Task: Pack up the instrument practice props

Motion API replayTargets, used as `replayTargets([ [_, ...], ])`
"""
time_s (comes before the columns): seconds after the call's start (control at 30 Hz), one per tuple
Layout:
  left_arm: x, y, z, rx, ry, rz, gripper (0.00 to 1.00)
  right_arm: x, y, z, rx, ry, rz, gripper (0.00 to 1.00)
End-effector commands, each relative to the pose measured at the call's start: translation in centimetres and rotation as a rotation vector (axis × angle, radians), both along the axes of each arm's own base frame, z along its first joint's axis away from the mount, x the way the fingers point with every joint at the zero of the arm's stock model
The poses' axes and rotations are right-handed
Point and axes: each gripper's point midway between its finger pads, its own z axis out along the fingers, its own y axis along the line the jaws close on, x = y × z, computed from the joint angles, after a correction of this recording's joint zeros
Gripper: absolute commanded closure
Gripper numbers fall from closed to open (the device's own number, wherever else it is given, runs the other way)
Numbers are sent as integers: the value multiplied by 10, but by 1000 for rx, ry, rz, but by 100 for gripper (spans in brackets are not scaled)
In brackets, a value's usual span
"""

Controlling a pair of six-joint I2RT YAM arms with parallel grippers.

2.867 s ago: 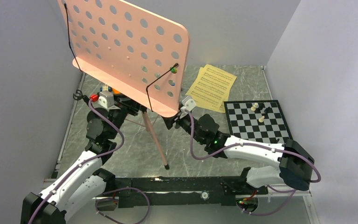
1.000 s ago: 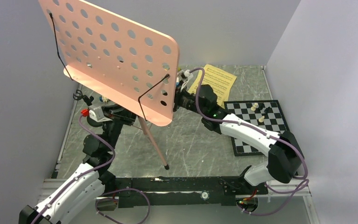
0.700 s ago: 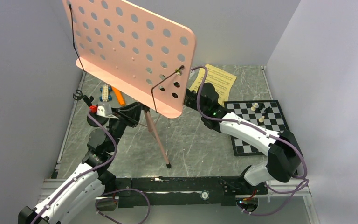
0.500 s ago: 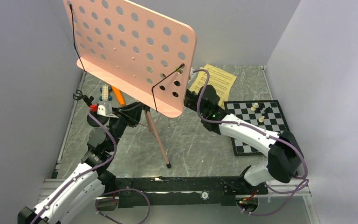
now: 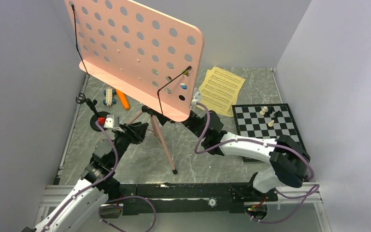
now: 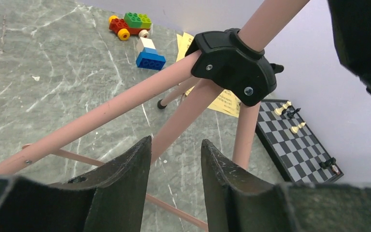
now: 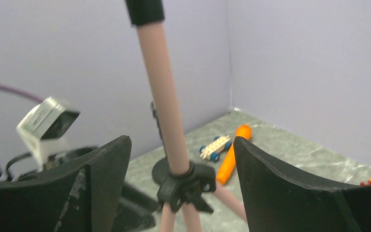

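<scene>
The pink hole-punched music stand (image 5: 140,53) stands upright on its tripod legs (image 5: 163,145). My left gripper (image 5: 142,128) is open just left of the black tripod hub (image 6: 232,65); a pink leg lies beyond its fingertips (image 6: 137,159), untouched. My right gripper (image 5: 186,124) is open on the hub's right, its fingers either side of the pole (image 7: 160,96) without touching. The yellow sheet-music pages (image 5: 222,88) lie at the back right. The orange microphone (image 5: 122,99) lies at the back left, also in the right wrist view (image 7: 232,154). The black round-based mic stand (image 7: 160,170) stands left of the hub.
The chessboard (image 5: 265,126) with pieces lies at the right, beside my right forearm. A blue-and-white block car (image 5: 108,95) sits by the microphone. Loose blocks (image 6: 149,53) and a coloured block car (image 6: 128,24) lie at the back. Grey walls close in the left, back and right.
My right gripper has drawn back from behind the stand's plate to the pole near the hub. My left gripper has dropped toward me. The stand, tilted left a second ago, stands upright.
</scene>
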Motion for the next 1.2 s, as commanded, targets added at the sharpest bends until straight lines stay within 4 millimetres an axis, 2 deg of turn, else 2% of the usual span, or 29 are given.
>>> replayTargets([
  [0.0, -5, 11, 8, -25, -7, 42, 53, 13, -14, 73, 203, -113, -103, 19],
  [0.27, -6, 14, 12, -25, -11, 53, 53, 21, 3, 98, 257, -133, -98, 22],
  [0.57, -7, 16, 14, -21, -18, 59, 53, 23, 27, 89, 191, -100, -52, 27],
  [0.97, -8, 15, 12, -27, -12, 54, 53, 26, 47, 84, 121, -80, -36, 49],
  [1.07, -7, 15, 11, -26, -9, 54, 53, 24, 49, 82, 112, -73, -28, 57],
  [1.17, -8, 15, 12, -27, -9, 55, 53, 24, 50, 78, 104, -64, -32, 59],
])
